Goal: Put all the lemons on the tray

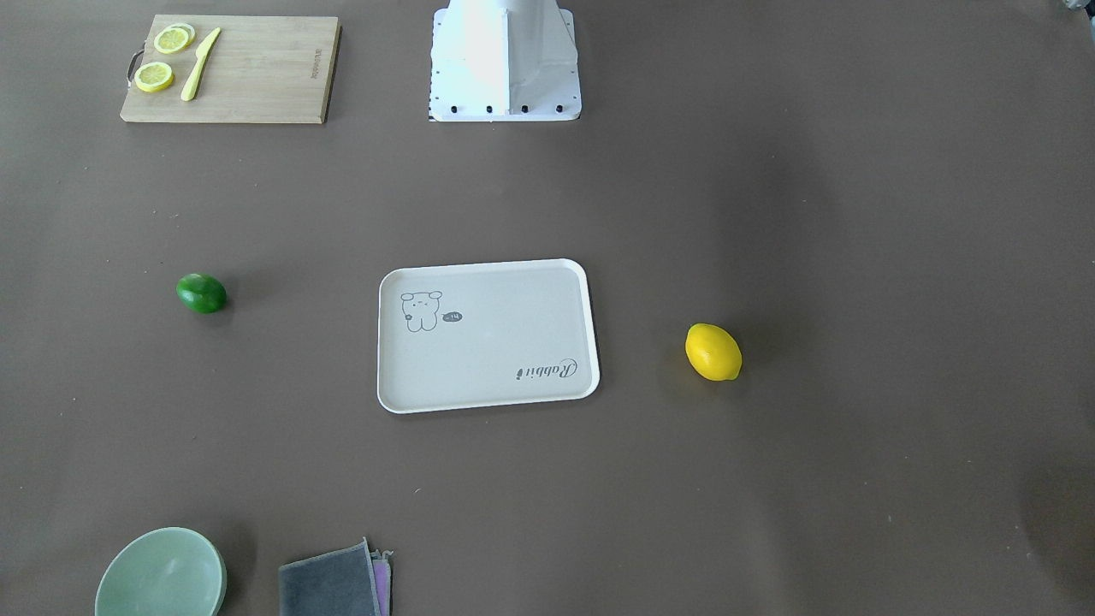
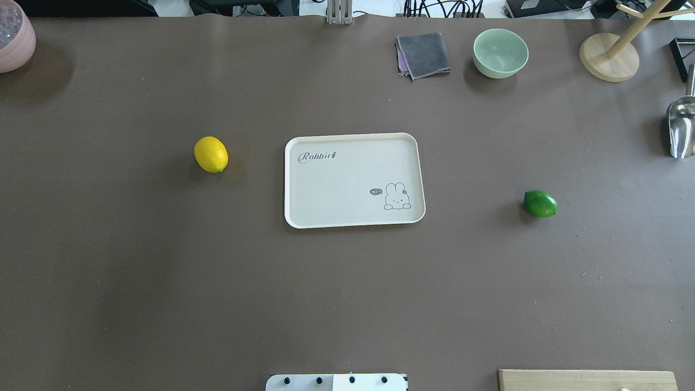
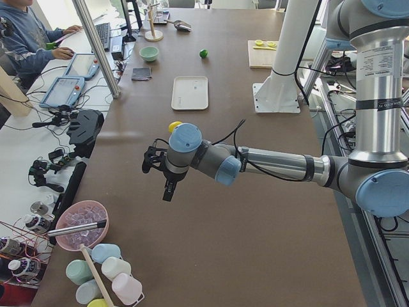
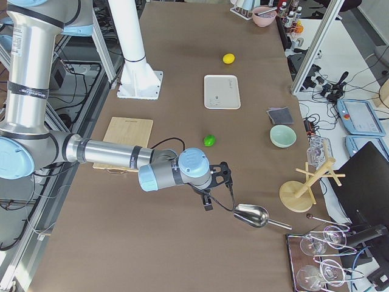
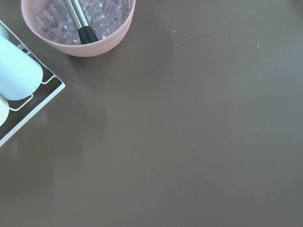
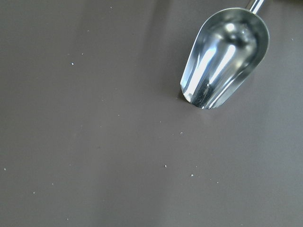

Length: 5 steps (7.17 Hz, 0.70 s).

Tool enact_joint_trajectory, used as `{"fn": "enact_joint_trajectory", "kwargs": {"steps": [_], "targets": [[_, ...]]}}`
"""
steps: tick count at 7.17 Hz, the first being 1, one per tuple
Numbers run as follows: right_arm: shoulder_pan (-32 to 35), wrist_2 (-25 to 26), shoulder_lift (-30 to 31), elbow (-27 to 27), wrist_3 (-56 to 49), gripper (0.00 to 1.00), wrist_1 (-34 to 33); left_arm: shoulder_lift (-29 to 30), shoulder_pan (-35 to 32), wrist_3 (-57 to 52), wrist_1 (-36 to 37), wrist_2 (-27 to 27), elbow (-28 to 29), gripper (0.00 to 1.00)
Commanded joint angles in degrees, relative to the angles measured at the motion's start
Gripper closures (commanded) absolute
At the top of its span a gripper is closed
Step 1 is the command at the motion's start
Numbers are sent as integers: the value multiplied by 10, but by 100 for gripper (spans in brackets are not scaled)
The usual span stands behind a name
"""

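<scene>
The yellow lemon (image 2: pixel 211 155) lies on the brown table left of the tray (image 2: pixel 347 179) in the overhead view. The dark green lemon (image 2: pixel 540 203) lies to the tray's right. The cream tray holds nothing. In the front-facing view the yellow lemon (image 1: pixel 713 352) is right of the tray (image 1: pixel 496 342) and the green lemon (image 1: pixel 202 293) is left of it. My left gripper (image 3: pixel 167 190) shows only in the exterior left view, over the table's left end, short of the yellow lemon (image 3: pixel 174 125). My right gripper (image 4: pixel 208 204) shows only in the exterior right view, short of the green lemon (image 4: pixel 209 140). Both are open.
A wooden cutting board (image 1: pixel 257 68) with lemon slices and a yellow knife lies near the robot base (image 1: pixel 505 60). A green bowl (image 2: pixel 500 52), grey cloth (image 2: pixel 423 54) and wooden stand (image 2: pixel 608 54) line the far edge. A metal scoop (image 6: pixel 222 56) lies under my right wrist, a pink ice bowl (image 5: pixel 78 23) under my left.
</scene>
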State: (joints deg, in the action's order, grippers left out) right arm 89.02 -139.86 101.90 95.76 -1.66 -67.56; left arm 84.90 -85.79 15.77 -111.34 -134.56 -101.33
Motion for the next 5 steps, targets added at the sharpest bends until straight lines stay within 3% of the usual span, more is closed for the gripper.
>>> {"fn": "enact_joint_trajectory", "kwargs": {"steps": [1, 3, 5], "targets": [[-15, -4, -12, 4, 32, 1, 1, 12, 19, 41, -1, -14, -7, 3], [-51, -13, -59, 6, 115, 2, 1, 80, 95, 176, -1, -7, -19, 3], [-118, -9, -120, 23, 272, 2, 2, 153, 181, 317, 2, 23, -19, 3]]}}
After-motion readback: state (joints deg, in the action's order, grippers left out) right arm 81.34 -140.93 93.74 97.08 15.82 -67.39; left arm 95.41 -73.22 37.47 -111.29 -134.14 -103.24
